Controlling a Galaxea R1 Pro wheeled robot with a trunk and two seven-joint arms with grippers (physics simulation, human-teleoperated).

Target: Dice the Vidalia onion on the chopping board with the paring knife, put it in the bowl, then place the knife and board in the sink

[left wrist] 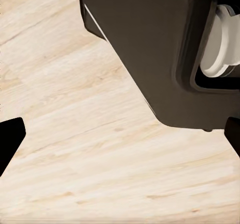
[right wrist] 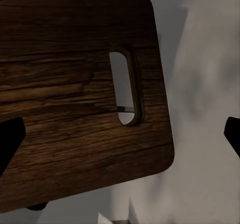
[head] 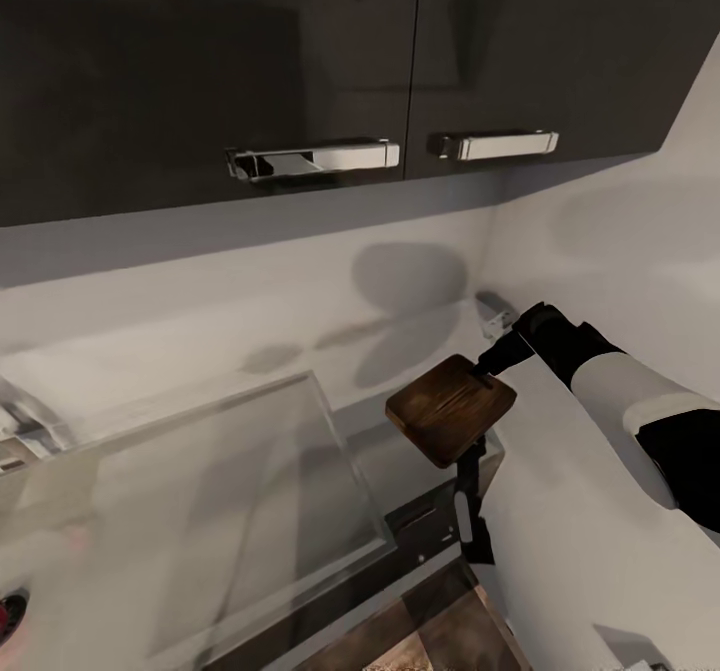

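The right gripper (head: pixel 493 358) holds the chopping board (head: pixel 451 408) by its handle end, lifted above the grey countertop (head: pixel 180 491) and close to the white wall, under the dark cabinets (head: pixel 300 61). The left gripper (left wrist: pixel 120 149) has its jaws wide apart and empty, over the pale wood floor (left wrist: pixel 75 134).

Chopping board (head: pixel 452 419) raised in the air, right of the sink (head: pixel 190 511) and below the wall cabinets (head: pixel 300 61). Right arm (head: pixel 610 401) at the board's far right edge.
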